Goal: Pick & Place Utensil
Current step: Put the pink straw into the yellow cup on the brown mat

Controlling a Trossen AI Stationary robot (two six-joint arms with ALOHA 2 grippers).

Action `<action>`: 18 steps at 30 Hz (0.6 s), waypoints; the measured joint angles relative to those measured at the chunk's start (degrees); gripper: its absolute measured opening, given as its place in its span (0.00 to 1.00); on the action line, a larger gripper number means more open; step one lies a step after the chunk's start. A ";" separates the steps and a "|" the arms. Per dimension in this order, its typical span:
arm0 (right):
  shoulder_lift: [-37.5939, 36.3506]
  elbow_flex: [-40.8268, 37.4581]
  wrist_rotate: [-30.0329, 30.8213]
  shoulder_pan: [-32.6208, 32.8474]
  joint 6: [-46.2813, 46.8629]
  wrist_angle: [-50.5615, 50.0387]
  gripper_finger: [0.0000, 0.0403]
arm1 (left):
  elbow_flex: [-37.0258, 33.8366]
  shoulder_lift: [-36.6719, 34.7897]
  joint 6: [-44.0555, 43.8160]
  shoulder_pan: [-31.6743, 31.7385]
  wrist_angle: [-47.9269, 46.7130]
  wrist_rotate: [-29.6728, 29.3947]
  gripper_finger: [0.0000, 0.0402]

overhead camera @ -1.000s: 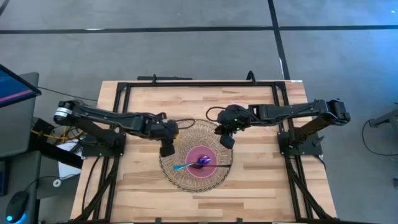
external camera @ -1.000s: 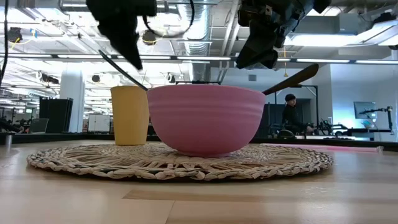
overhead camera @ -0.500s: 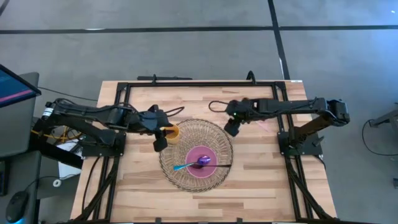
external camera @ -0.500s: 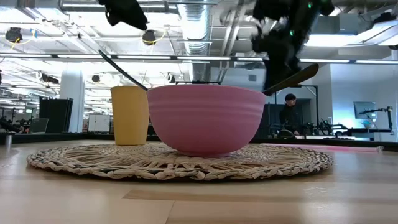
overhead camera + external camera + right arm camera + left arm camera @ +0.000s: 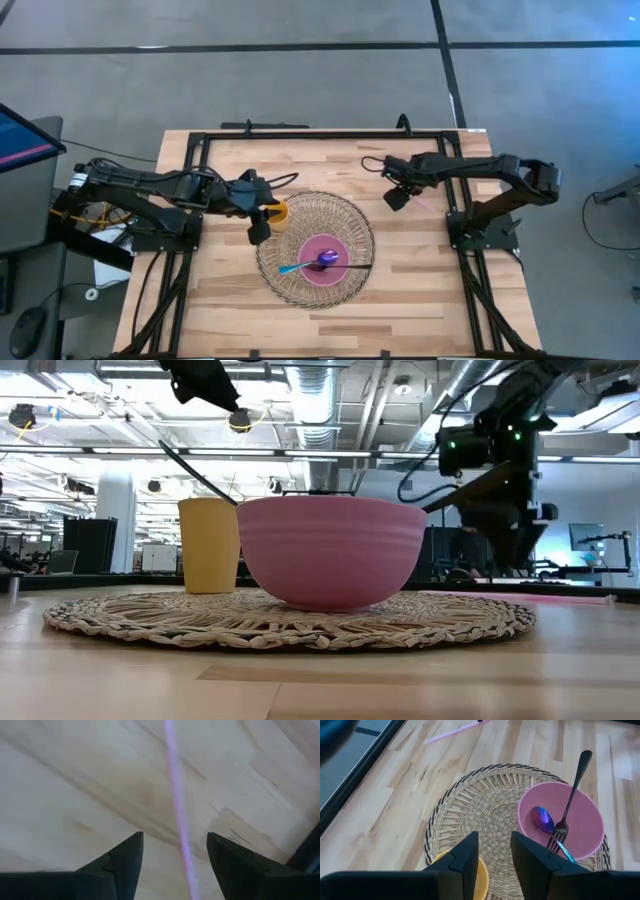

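Utensils first: we have a slim pink plastic utensil (image 5: 176, 805) lying flat on the pale wooden tabletop (image 5: 420, 290), over on the right side beyond the mat, and it also shows as a pink stick (image 5: 454, 731) in the left wrist view.

Starting from the left, we see the left gripper (image 5: 257, 231) hanging above the left edge of the round woven straw placemat (image 5: 345, 215), just beside the yellow cup (image 5: 276, 210) that stands on the mat's left rim. Its jaws stand a little apart with nothing between them.

Moving to the middle, we find the pink bowl (image 5: 323, 257) sitting on the mat. Inside it we can pick out a purple spoon with a light-blue handle (image 5: 312, 264) pointing left over the rim, and a dark metal fork (image 5: 568, 796) leaning out over the bowl's right rim.

On to the right, and the right gripper (image 5: 397, 197) hovers over bare wood, clear of the mat. Its jaws are spread wide and empty, and in the right wrist view the pink utensil runs straight through the gap between them, down on the tabletop below.
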 joint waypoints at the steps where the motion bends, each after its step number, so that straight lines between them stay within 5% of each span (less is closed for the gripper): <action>1: 0.00 -0.76 0.01 -0.86 0.06 -0.15 0.52 | 0.00 0.11 0.00 0.00 0.04 -0.02 0.29; 18: -0.24 -11.03 -4.72 -6.07 0.13 9.55 0.48 | -0.04 1.40 0.00 0.00 0.25 0.03 0.29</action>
